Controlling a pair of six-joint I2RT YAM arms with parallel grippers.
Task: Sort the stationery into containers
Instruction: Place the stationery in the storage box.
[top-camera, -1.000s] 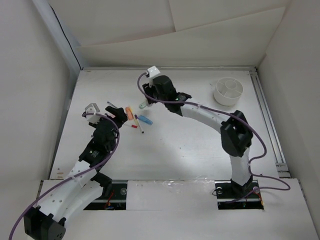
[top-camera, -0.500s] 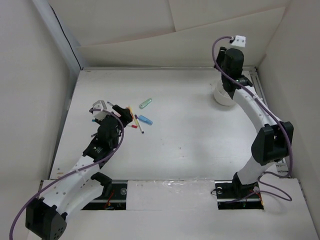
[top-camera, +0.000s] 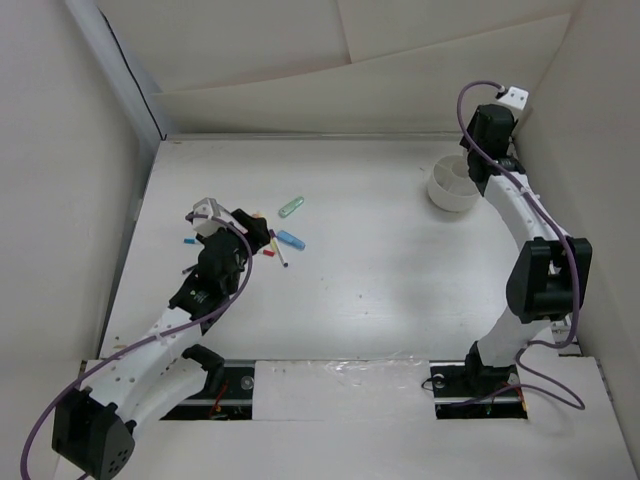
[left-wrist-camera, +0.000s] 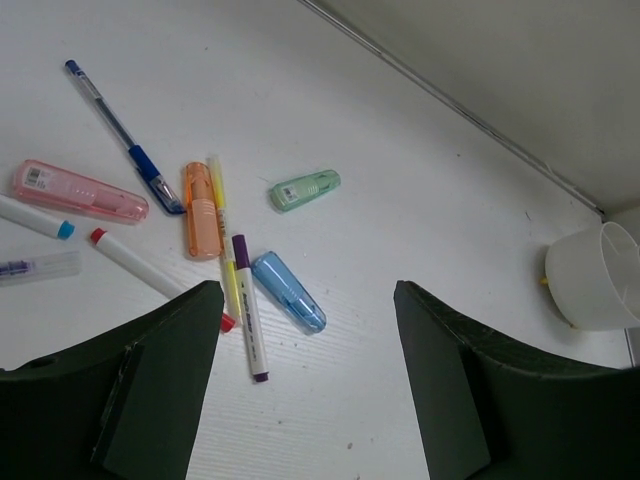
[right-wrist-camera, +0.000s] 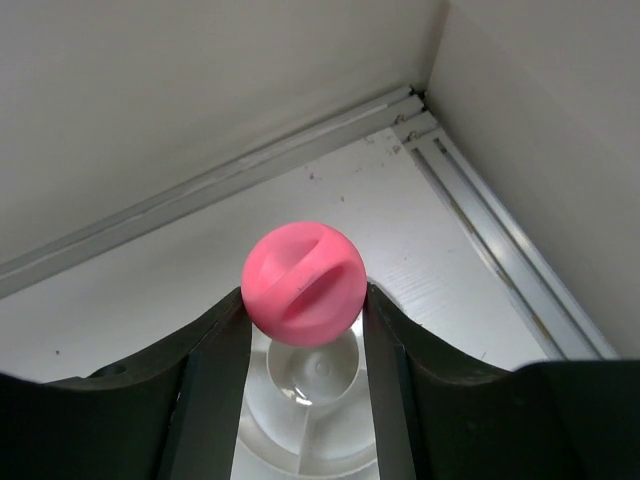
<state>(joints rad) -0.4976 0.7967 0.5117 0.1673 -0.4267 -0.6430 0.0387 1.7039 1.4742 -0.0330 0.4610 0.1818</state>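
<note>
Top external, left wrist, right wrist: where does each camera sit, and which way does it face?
Top external: high behind the bases, facing down on the table; left arm and right arm show.
Left wrist: faces down through the open left gripper at scattered pens.
Right wrist: faces down past the right gripper, shut on a pink-capped tube.
Shared: the white cup appears in all three.

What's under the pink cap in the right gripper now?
The white cup sits below the pink cap held by the right gripper; part of its divided inside shows. The cap hides the tube's body and part of the cup; the inside that shows looks empty.
</note>
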